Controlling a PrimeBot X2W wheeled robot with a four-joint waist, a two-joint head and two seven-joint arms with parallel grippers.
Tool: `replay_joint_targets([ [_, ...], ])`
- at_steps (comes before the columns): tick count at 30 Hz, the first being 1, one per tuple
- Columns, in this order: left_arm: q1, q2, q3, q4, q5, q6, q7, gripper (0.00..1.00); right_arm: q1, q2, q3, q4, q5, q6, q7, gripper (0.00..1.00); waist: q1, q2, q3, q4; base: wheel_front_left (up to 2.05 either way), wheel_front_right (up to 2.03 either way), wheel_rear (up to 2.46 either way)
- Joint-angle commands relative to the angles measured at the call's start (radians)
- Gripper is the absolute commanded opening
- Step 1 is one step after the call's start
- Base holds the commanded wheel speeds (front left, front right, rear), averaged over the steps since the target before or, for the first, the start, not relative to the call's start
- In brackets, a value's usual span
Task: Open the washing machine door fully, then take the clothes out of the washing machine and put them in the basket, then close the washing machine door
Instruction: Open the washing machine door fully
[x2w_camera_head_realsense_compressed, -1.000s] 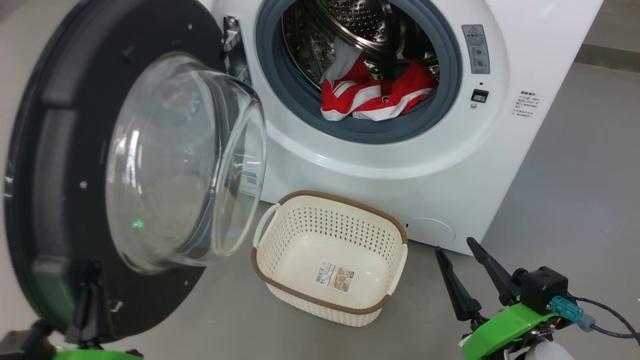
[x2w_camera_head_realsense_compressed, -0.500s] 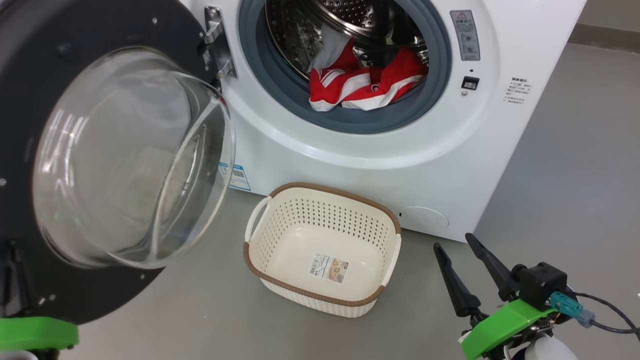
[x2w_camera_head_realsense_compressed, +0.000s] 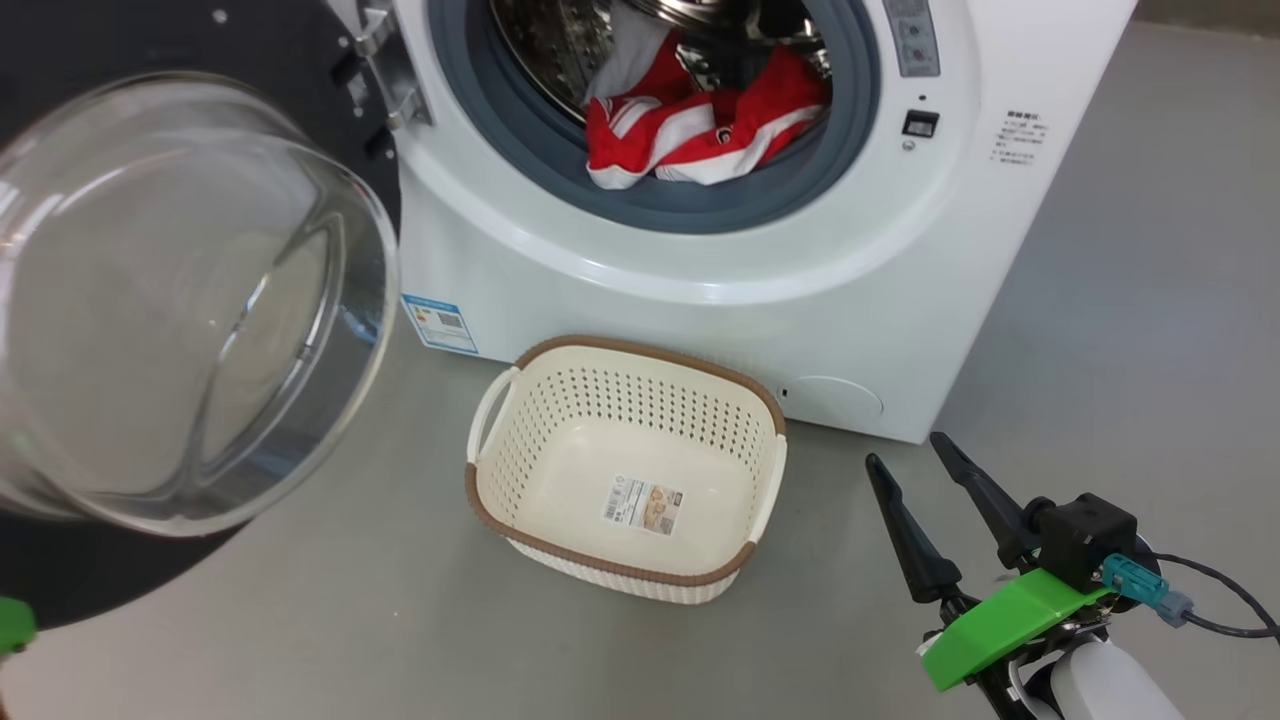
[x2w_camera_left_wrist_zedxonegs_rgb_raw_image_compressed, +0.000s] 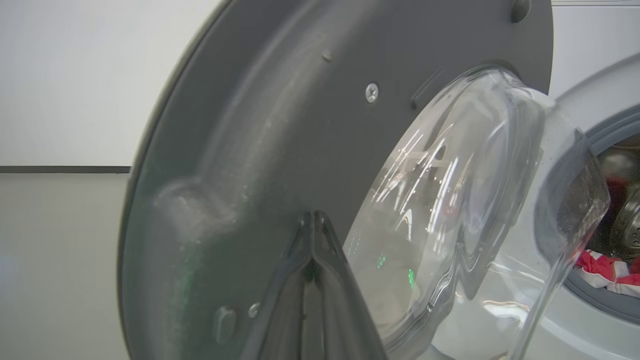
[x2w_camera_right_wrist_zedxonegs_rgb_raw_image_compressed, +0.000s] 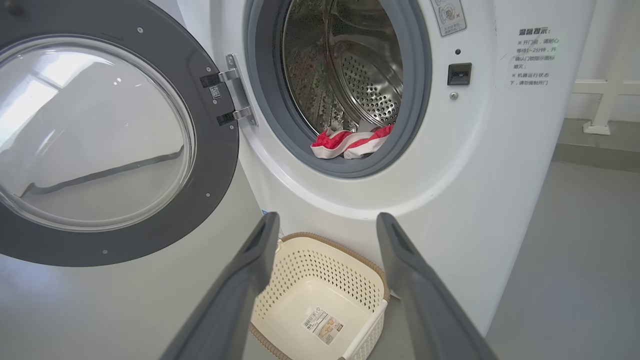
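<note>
Door-opening step: my left gripper (x2w_camera_left_wrist_zedxonegs_rgb_raw_image_compressed: 314, 217) is clenched, tips seemingly pressing the door (x2w_camera_left_wrist_zedxonegs_rgb_raw_image_compressed: 240, 150) just ahead. My right gripper (x2w_camera_head_realsense_compressed: 905, 452) hangs spread and empty. The clothes (x2w_camera_head_realsense_compressed: 700, 130) lie in the washer (x2w_camera_head_realsense_compressed: 700, 290), well ahead of it, and the basket (x2w_camera_head_realsense_compressed: 620, 420) sits near its left. Next, I'd judge, the right arm reaches in for the clothes.

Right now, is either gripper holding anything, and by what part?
Nothing is held: left gripper shut, tips by the washing machine door; right gripper open, empty.

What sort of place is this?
Likely a laundry area: a big white front-loading washing machine with bright red striped clothes in its drum, and a cream perforated plastic basket on the grey floor.
</note>
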Motion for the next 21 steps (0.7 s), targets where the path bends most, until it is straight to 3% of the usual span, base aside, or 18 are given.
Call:
replay_joint_targets([
  [1, -0.050, 0.073, 0.044, 0.000, 0.014, -0.003, -0.009, 0.00, -0.028, 0.001, 0.027, -0.024, -0.021, 0.002, -0.012, 1.00, 0.0000, 0.0000, 0.014, -0.011, 0.00, 0.00, 0.00],
  [11, -0.127, 0.130, 0.107, 0.124, 0.042, -0.007, -0.009, 0.00, -0.048, 0.008, 0.028, -0.023, -0.028, 0.002, -0.012, 1.00, 0.0000, 0.0000, 0.043, -0.038, 0.00, 0.00, 0.00],
  [21, -0.112, 0.099, 0.118, 0.121, 0.060, -0.009, -0.009, 0.00, -0.040, 0.015, 0.021, -0.021, -0.029, 0.002, -0.012, 1.00, 0.0000, 0.0000, 0.030, -0.037, 0.00, 0.00, 0.00],
])
